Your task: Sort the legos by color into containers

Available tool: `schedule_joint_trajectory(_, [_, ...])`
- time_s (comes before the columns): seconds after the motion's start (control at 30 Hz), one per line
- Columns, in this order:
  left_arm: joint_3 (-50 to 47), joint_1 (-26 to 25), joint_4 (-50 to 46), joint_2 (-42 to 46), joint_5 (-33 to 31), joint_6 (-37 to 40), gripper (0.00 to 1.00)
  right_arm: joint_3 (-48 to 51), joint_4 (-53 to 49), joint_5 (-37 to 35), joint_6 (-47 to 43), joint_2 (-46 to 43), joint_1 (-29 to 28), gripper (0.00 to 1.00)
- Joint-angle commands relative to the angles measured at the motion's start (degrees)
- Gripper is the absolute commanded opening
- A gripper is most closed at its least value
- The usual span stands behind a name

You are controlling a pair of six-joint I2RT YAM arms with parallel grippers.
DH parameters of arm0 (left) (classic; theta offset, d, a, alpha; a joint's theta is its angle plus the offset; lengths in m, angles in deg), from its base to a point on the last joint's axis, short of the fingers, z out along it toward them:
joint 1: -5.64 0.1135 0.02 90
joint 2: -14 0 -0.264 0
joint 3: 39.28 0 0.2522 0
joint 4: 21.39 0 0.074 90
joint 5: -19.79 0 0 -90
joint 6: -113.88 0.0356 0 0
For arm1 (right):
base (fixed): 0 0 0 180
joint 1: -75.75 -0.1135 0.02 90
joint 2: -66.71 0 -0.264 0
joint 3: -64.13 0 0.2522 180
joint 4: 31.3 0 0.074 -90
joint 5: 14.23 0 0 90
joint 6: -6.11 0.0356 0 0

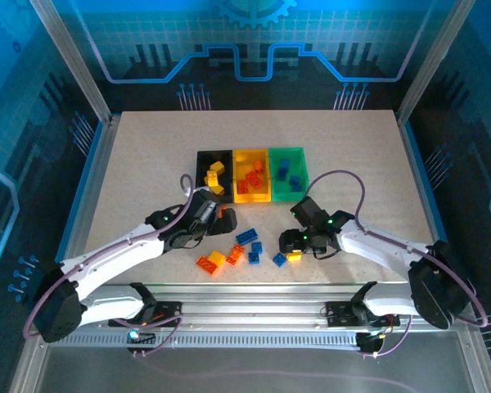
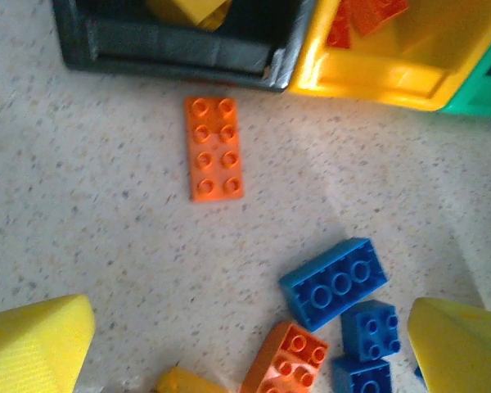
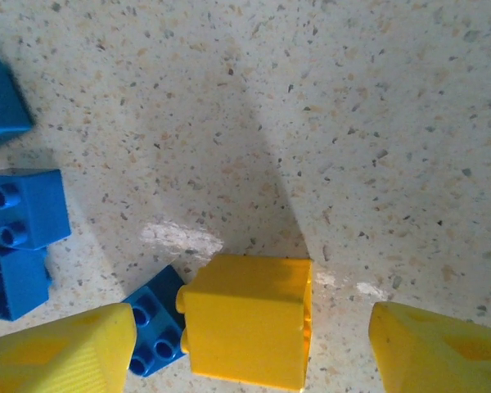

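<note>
White arm links (image 1: 106,254), black joints (image 1: 442,291), looping purple cables (image 1: 340,173), seemingly textured yellow fingers (image 2: 33,344).

Loose legos (image 1: 246,237) before the joined containers (image 1: 252,199)

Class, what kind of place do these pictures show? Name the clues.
Probably a robotics test cell: left arm and right arm bolted at a speckled table, metal frame, blue circuit-patterned backdrop.

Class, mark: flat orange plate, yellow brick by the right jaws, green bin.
flat orange plate (image 2: 214,149): left wrist view, studded top.
yellow brick (image 3: 247,319): right wrist view, smooth side.
green bin (image 1: 289,195): top view, near wall.
</note>
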Motion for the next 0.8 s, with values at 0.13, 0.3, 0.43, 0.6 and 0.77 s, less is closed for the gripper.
schedule_joint_trajectory(0.13, [-3.5,-0.4,-3.4,5.3,-3.7,-3.3,0.99,0.9,1.7,-0.1,-0.6,4.5,-1.1,0.65])
schedule_joint_trajectory(0.3, [-4.0,-0.3,-4.7,7.1,-5.0,-3.4,0.99,1.0,1.8,-1.6,-1.0,3.7,-1.1,0.46])
schedule_joint_trajectory(0.43, [-4.0,-0.3,-6.1,8.3,-6.7,-3.7,0.99,-1.4,-0.3,-2.8,-2.7,0.5,-0.8,0.33])
schedule_joint_trajectory(0.6, [-4.6,-0.3,-8.4,10.0,-8.9,-4.3,0.99,-10.3,-2.4,-3.1,-7.2,-2.2,-0.6,0.31])
schedule_joint_trajectory(0.77, [-5.9,-0.2,-9.6,12.7,-9.4,-5.0,0.99,-24.6,0.5,-0.8,-9.0,7.7,-0.9,0.31])
